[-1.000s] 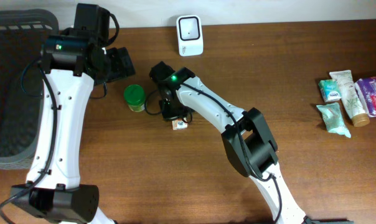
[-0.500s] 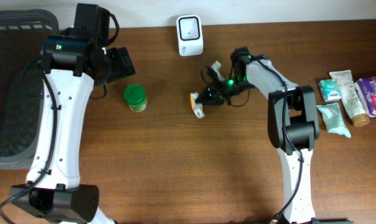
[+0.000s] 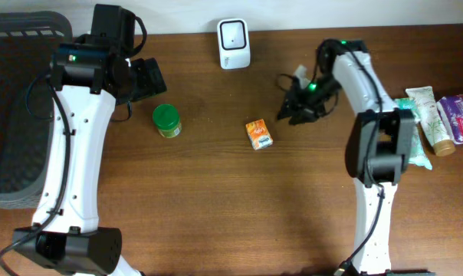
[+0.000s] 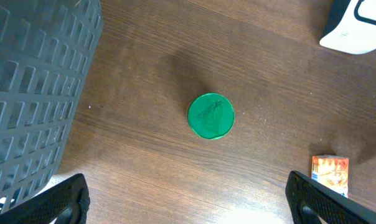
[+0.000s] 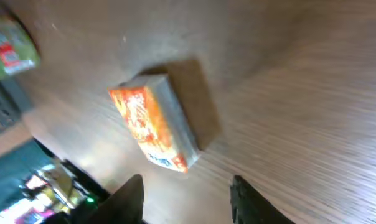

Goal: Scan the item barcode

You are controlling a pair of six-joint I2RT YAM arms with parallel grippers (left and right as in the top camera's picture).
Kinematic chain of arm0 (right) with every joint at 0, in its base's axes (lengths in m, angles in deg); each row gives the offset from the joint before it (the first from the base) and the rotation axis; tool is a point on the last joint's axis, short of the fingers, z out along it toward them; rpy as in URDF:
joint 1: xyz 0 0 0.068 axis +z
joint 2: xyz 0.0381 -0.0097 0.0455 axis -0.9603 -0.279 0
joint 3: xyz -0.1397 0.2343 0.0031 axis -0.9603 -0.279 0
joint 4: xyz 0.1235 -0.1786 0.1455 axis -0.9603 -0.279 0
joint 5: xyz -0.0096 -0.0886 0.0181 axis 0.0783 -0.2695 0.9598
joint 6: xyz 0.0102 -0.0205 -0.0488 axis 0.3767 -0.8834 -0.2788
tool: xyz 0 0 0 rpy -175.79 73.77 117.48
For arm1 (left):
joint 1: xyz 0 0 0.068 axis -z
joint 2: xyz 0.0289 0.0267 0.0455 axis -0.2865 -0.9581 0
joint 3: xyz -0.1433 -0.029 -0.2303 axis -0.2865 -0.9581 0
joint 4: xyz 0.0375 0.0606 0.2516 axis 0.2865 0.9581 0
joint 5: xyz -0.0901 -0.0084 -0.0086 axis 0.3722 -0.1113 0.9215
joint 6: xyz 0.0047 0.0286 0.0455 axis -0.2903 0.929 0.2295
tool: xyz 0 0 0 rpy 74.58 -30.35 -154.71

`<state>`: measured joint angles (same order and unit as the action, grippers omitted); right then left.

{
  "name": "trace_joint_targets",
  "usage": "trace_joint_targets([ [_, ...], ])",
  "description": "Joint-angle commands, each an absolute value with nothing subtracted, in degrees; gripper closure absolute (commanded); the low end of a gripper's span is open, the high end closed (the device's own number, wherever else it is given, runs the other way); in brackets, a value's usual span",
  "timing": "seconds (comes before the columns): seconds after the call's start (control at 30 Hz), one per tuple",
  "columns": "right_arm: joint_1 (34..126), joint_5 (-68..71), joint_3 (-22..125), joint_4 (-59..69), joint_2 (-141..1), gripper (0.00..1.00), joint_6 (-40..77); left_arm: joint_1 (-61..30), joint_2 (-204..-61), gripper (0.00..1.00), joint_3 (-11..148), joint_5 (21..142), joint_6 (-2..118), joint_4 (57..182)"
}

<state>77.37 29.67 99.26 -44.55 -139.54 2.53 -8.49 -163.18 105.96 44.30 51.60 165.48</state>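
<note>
A small orange box [image 3: 258,133] lies flat on the wooden table, midway between the two arms, and nothing grips it. It also shows in the right wrist view as the orange box [image 5: 154,124], and in the left wrist view as the orange box [image 4: 330,175] at the right edge. My right gripper [image 3: 287,113] hovers just right of it, open, with only bare table between the fingers of the right gripper [image 5: 188,202]. The white scanner [image 3: 234,44] stands at the back edge. My left gripper [image 3: 147,77] is wide open above the table, with the left gripper [image 4: 188,205] holding nothing.
A green-lidded jar [image 3: 166,120] stands left of the box, seen below the left wrist as the jar [image 4: 211,116]. A dark mesh basket [image 3: 9,115] fills the far left. Several tubes and packets [image 3: 427,115] lie at the right edge.
My right gripper swung right from beside the green jar with the orange box, opened and let it go mid-table, then drew back to the right. The left arm has not moved.
</note>
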Motion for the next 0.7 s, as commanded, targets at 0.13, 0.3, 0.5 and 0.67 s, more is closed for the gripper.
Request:
trace_joint_targets([
  [0.13,86.6,15.4,93.8,-37.3,-139.3,0.55,8.1,-8.8,-162.4,0.01,106.5,43.9,52.3,165.4],
  [0.3,86.6,21.8,91.1,-34.7,-139.3,0.96,8.1,-8.8,-162.4,0.01,106.5,43.9,52.3,165.4],
  [0.5,86.6,25.1,107.8,-32.7,-139.2,0.96,8.1,-8.8,-162.4,0.01,106.5,43.9,52.3,165.4],
  [0.67,93.9,-24.4,118.2,-18.4,-139.3,0.96,1.5,-8.8,-162.4,0.01,106.5,43.9,52.3,165.4],
])
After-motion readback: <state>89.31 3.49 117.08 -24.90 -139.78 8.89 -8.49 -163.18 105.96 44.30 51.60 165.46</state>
